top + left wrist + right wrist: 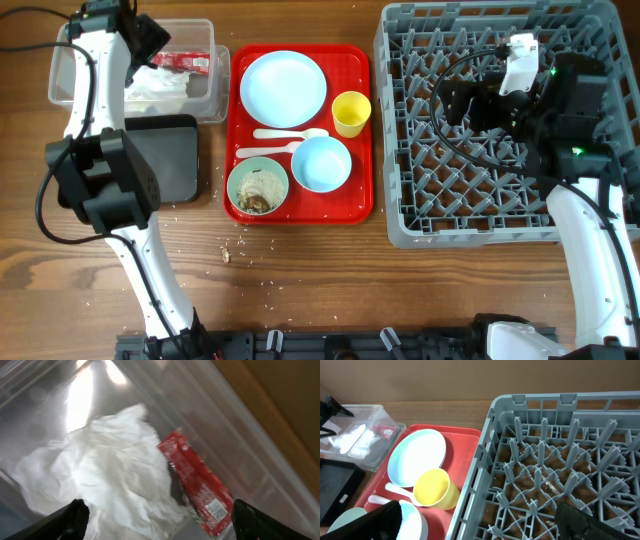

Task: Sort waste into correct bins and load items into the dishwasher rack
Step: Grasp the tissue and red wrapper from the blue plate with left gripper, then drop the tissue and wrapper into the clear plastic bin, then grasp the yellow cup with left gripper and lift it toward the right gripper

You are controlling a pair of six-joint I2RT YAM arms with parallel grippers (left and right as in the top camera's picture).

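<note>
My left gripper is open and empty above the clear tub, where the crumpled white napkin and the red-and-white wrapper lie. My right gripper is open and empty over the left part of the grey dishwasher rack. On the red serving tray are the plate, yellow cup, spoon, fork, an empty bowl and a bowl with rice and scraps.
The black tray lies in front of the clear tub, partly under my left arm. Rice grains and a brown scrap are scattered on the wooden table in front of the red tray. The rack holds no dishes.
</note>
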